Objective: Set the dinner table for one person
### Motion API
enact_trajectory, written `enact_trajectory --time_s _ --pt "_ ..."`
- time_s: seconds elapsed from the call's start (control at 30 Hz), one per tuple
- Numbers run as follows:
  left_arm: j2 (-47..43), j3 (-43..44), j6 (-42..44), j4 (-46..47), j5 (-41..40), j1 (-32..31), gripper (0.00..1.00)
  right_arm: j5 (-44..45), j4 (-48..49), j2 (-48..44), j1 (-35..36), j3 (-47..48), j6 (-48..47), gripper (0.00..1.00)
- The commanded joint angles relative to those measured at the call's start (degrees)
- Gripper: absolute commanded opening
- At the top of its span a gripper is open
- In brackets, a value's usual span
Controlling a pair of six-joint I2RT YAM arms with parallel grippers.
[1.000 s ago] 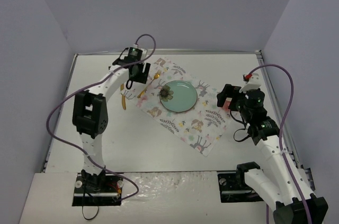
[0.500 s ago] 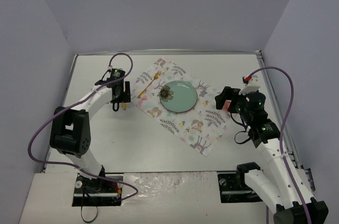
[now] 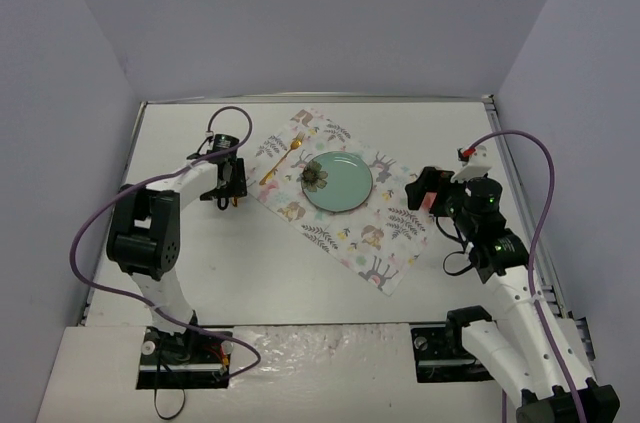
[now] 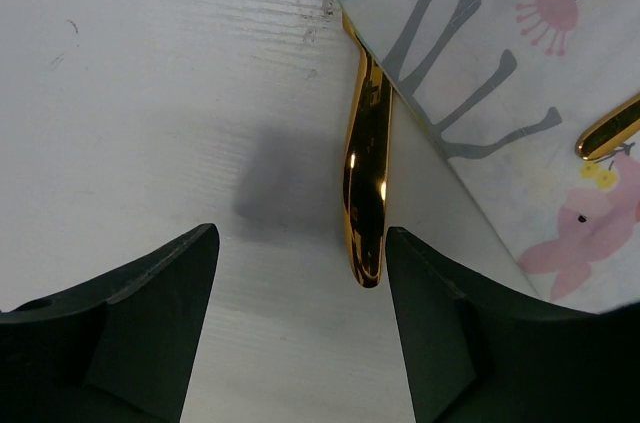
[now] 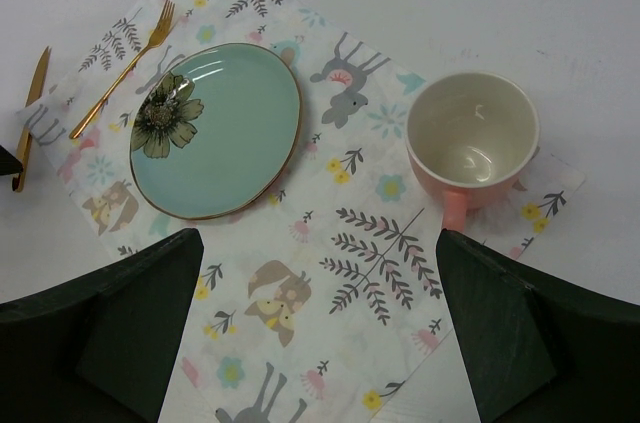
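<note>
The white dinner table [image 3: 200,263] holds a floral placemat [image 3: 375,243] laid diagonally. On it sit a teal plate [image 3: 337,183] with a flower print and a gold fork [image 3: 283,158] to the plate's left. My left gripper [image 4: 300,273] is open and empty, low over the table, with the handle end of a gold knife [image 4: 365,173] just inside its right finger; the mat corner [image 4: 480,63] overlaps the knife. My right gripper [image 5: 315,283] is open and empty above the mat. A pink cup [image 5: 472,138] stands upright on the mat's right corner.
The right wrist view also shows the plate [image 5: 215,133], the fork [image 5: 125,68] and the knife [image 5: 30,118] off the mat's left edge. Grey walls enclose the table on three sides. Purple cables loop beside both arms.
</note>
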Motion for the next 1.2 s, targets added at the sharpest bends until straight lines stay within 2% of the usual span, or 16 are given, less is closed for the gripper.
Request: enact_trajectory --time_s 0.0,0.23,0.5,0.77,0.87,1.03,1.17 --pt "0.8 4.8 -1.9 3.6 0.5 0.5 0.61 -0.4 4.1 0.1 0.4 0.6 0.3 1.00" --pt "5.8 7.5 -2.6 3.7 -0.1 1.1 0.51 -0.5 4.0 0.6 0.4 0.7 0.3 1.00" --pt "5.2 3.8 -5.2 3.1 0.5 4.4 0.19 -0.4 4.1 0.9 0.4 0.8 0.3 1.00" --pt "-0.8 -4.0 -8.3 1.5 0.2 6.2 0.10 -0.6 4.7 1.2 0.4 0.2 0.2 1.00" --pt "-1.6 -4.9 -8.9 0.8 -0.1 6.3 0.10 -0.8 4.8 0.9 0.4 0.1 0.3 1.00" --pt "-2.1 -4.2 -9.1 1.3 -0.4 6.7 0.25 -0.6 4.7 0.2 0.4 -0.1 0.2 1.00" --pt "-1.5 -3.2 -8.8 1.8 0.2 8.5 0.30 -0.4 4.8 0.2 0.4 0.1 0.1 1.00"
